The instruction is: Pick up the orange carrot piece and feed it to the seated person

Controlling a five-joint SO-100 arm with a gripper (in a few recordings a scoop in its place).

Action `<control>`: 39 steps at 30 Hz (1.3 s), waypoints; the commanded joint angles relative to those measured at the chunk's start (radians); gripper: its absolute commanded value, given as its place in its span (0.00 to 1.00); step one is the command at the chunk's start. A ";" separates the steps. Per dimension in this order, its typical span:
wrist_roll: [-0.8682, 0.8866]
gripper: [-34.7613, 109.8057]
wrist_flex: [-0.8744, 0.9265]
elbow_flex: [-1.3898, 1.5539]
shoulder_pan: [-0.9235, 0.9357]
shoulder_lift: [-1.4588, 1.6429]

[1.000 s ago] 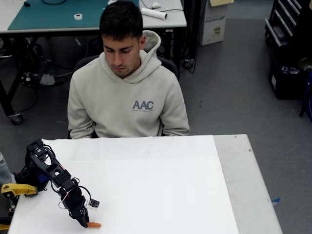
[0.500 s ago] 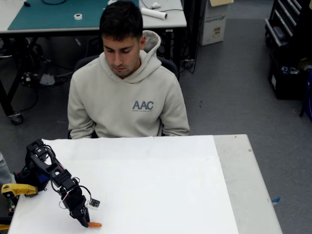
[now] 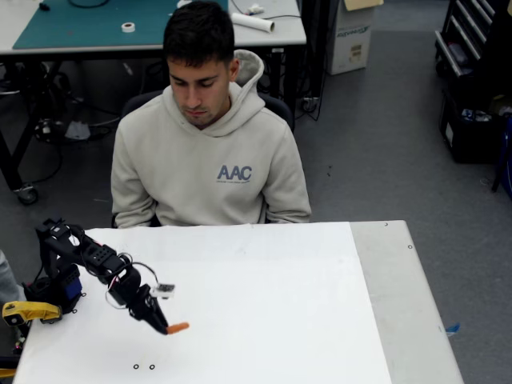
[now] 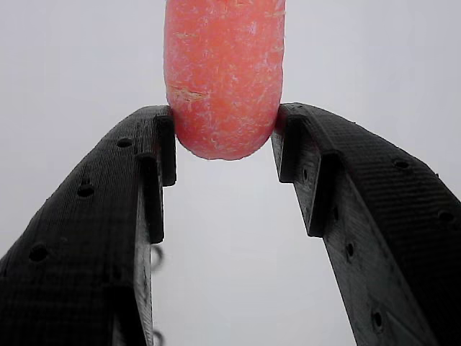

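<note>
Here the gripper (image 3: 164, 327) held the carrot (image 3: 178, 327) pinched at its end, above the table (image 3: 264, 304) at the left, so the carry to the person (image 3: 210, 152) needed a rising motion

Place: I see a lab or workshop.
Evidence: green cutting mat (image 3: 96, 24) on grey workbench (image 3: 280, 28), cardboard box (image 3: 352, 36), grey floor (image 3: 376, 144).

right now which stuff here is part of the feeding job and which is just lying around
Part of the job:
- orange carrot piece, pinched at the gripper tips, off the table
- seated person, behind the table

Just lying about:
- yellow handle, at the table's left edge
- tape roll on the green mat, back desk
- cardboard box on the floor
</note>
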 commanded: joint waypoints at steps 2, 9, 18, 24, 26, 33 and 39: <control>-0.006 0.23 -0.005 -0.064 -0.106 0.156; -0.008 0.23 -0.005 -0.233 -0.296 0.172; -0.140 0.23 -0.003 -0.543 -0.451 0.034; -0.302 0.23 -0.003 -0.733 -0.503 -0.074; -0.341 0.23 -0.003 -0.795 -0.520 -0.104; -0.479 0.23 -0.003 -1.054 -0.609 -0.245; -0.594 0.23 -0.003 -1.292 -0.692 -0.396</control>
